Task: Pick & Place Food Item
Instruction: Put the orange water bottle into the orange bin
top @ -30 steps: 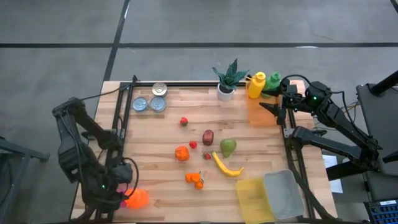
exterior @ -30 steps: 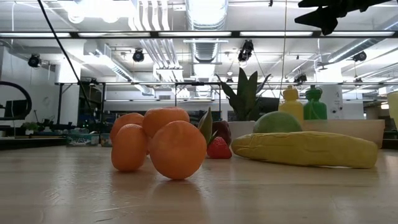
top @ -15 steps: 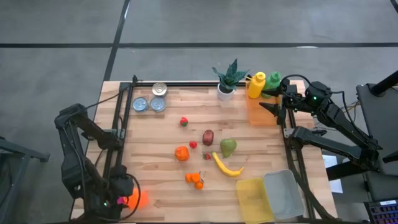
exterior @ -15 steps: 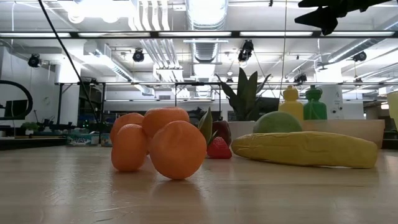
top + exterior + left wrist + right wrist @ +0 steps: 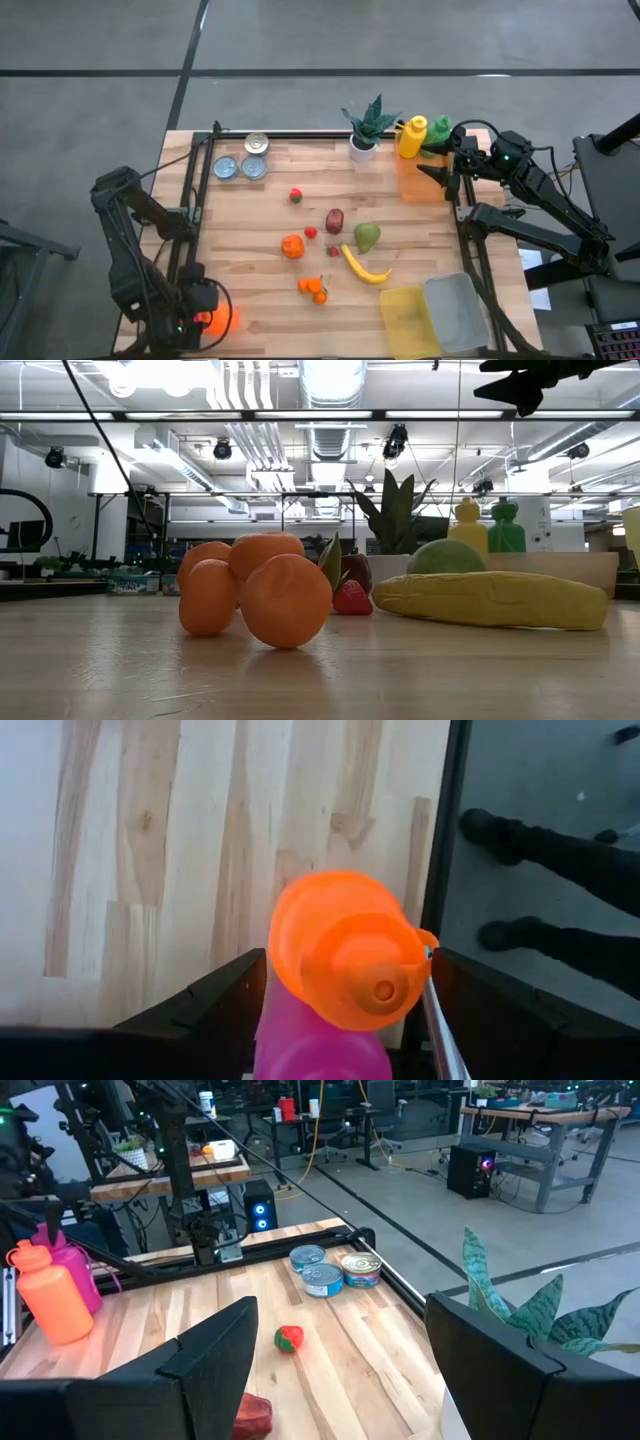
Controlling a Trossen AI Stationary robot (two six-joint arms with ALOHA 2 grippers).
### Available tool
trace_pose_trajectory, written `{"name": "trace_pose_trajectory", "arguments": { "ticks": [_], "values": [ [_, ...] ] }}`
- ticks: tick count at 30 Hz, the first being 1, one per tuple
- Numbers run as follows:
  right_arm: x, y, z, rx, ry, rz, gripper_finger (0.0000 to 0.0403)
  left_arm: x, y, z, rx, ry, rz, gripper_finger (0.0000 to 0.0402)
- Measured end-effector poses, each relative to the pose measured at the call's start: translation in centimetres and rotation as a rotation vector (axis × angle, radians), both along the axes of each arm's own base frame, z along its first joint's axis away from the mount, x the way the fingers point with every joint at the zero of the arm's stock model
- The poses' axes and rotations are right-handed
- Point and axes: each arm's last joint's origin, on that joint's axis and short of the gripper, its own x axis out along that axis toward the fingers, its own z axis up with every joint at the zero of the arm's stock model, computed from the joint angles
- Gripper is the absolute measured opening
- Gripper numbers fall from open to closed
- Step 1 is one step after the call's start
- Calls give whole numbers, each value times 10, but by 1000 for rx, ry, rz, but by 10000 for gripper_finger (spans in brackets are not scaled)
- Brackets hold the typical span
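Three tins point(image 5: 326, 1270), a strawberry point(image 5: 288, 1338) and an orange bottle point(image 5: 52, 1300) stand on the wooden table point(image 5: 150, 1330).

the pink bottle point(image 5: 318, 1045) is mostly hidden behind the orange bottle point(image 5: 345, 952).

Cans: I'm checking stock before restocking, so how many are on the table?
3, clustered at the table's far left corner: one can farthest back, one beside the left rail, one right of it. None appear hidden.

You see three tins point(image 5: 244, 160) well left of the potted plant point(image 5: 366, 128), yellow bottle point(image 5: 411, 136) and green bottle point(image 5: 438, 131) just right of it.
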Motion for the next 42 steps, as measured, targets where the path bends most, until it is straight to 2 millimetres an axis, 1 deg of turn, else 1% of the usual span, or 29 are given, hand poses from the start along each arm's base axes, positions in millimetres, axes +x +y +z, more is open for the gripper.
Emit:
{"name": "trace_pose_trajectory", "arguments": {
  "ticks": [18, 22, 28, 31, 34, 37, 42],
  "values": [
    [0, 0, 0, 0, 0, 0, 286, 0, 0, -2, 3, 2, -1, 286],
    [0, 0, 0, 0, 0, 0, 286, 0, 0, -2, -12, 5, 42, 286],
    [0, 0, 0, 0, 0, 0, 286, -2, 3, 4, -38, -11, 36, 286],
    [0, 0, 0, 0, 0, 0, 286, -3, 6, 14, -49, -46, -57, 286],
    [0, 0, 0, 0, 0, -1, 286, -5, 8, 23, -22, -106, -268, 286],
    [0, 0, 0, 0, 0, 0, 286, -7, 5, 25, 2, -157, -445, 286],
    [0, 0, 0, 0, 0, 0, 286, -9, -2, 21, 22, -154, -526, 286]
  ]
}}
